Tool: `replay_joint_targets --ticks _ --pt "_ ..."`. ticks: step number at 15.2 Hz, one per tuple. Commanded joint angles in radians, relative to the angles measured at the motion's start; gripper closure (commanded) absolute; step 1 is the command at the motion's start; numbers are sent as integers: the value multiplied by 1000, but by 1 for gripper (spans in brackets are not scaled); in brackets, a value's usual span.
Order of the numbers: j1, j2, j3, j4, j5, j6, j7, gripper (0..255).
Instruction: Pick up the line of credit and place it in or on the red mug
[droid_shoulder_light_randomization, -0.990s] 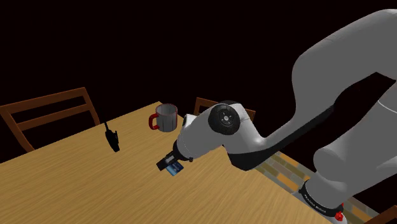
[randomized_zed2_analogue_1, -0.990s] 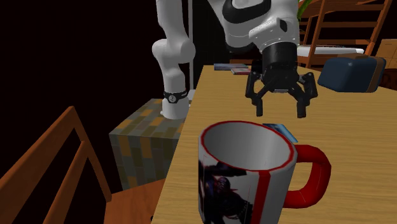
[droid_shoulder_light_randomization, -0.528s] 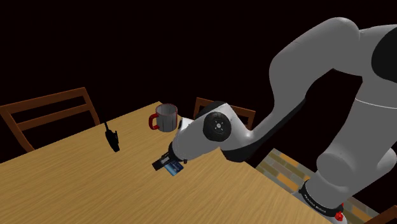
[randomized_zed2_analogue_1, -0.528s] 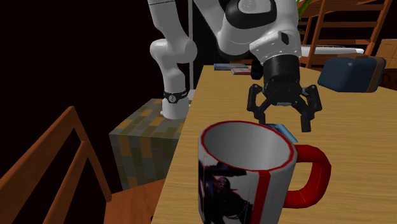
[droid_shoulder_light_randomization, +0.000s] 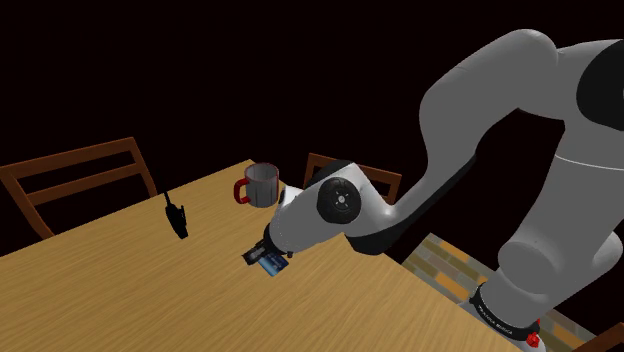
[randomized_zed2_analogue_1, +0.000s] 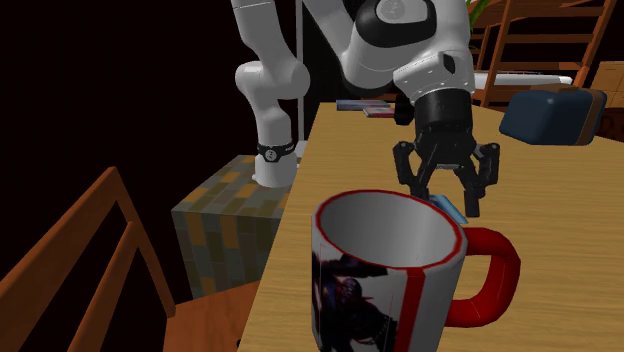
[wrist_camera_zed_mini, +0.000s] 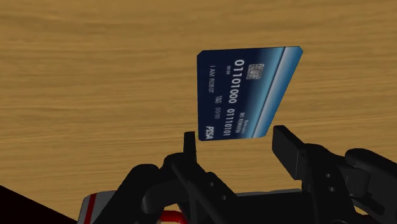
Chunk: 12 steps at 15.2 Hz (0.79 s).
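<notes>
The gripper (randomized_zed2_analogue_1: 445, 198) has lowered, its fingers (wrist_camera_zed_mini: 289, 149) narrowing about the blue card (wrist_camera_zed_mini: 245, 92). They stand apart, apparently not yet touching it; grasp pending.

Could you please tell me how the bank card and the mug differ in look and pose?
The card is thin, dark blue, with white digits; the mug is hollow and white with a red rim and handle. The card lies flat, while the mug stands upright. The card sits beneath the open end effector; the mug stands apart from it. Both rest on the wooden table.
</notes>
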Motion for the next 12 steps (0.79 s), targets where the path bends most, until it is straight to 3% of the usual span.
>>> replay_joint_targets --ticks 1,9,12 --pt "0 0 0 0 0 0 0 255" --pt "0 0 0 0 0 0 0 255" --pt "-51 -48 50 -4 79 15 -59 255"
